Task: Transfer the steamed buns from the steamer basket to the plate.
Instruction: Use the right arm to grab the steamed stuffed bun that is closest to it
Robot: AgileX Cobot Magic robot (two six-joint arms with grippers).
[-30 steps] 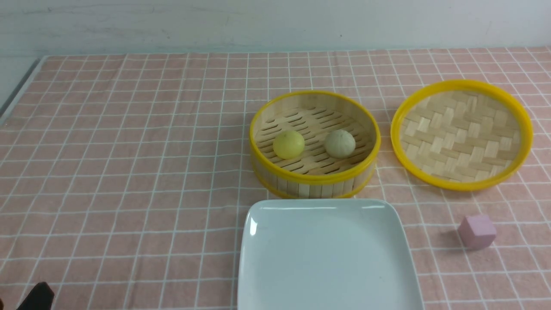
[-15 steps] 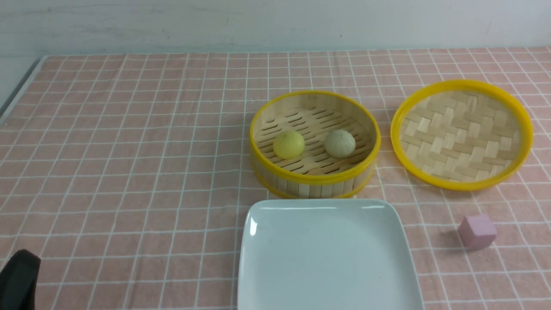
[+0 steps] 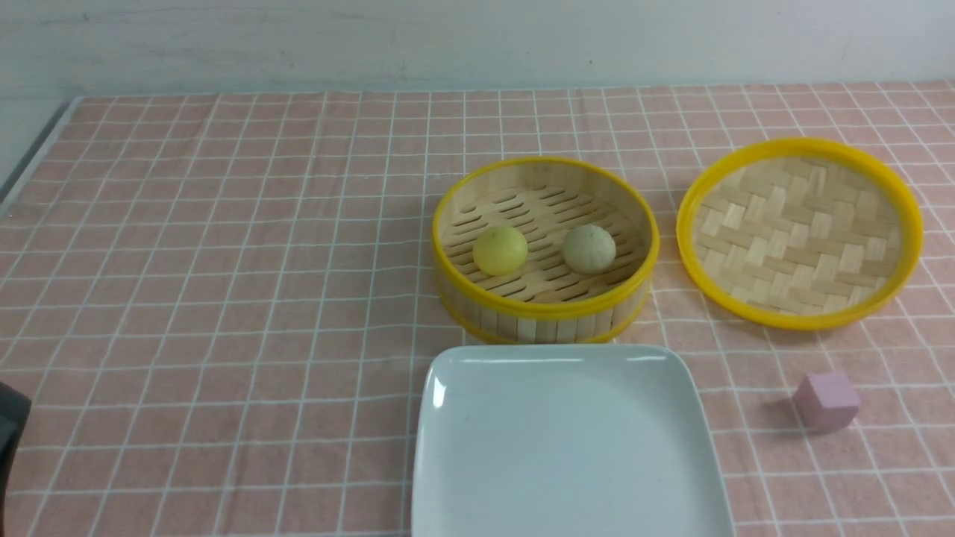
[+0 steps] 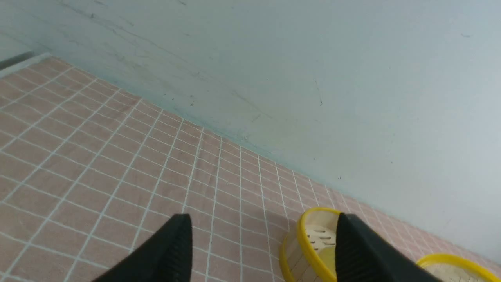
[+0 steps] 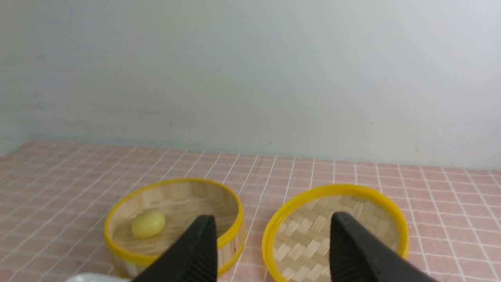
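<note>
Two buns are sitting on the slatted floor of the steamer basket (image 3: 545, 312). The yellow bun (image 3: 500, 250) is toward its left side and the grey bun (image 3: 589, 248) toward its right, with a small gap showing between them. The plate (image 3: 567, 447) is lying just in front of the basket, on the robot's side; whether the two are touching cannot be told. The lid (image 3: 800, 233) is lying just to the right of the basket, apart from it, its woven face turned up. A pink cube (image 3: 827, 401) is resting farther right of the basket and nearer the robot. Everything is lying on a checked cloth (image 3: 224, 298).

The left gripper (image 4: 263, 225) is standing wide open, its two black fingers (image 4: 164, 250) holding nothing and touching nothing. It is hanging over the cloth well to the left of the basket, whose yellow rim is showing behind one finger in the left wrist view. In the front view only a dark sliver of the left arm (image 3: 10, 432) is showing, far left of the basket and nearer the robot.

The right gripper (image 5: 273, 221) is likewise gaping wide and carrying nothing. It is pointing toward the lid from the robot's side, with basket and lid showing past its fingers in the right wrist view.
</note>
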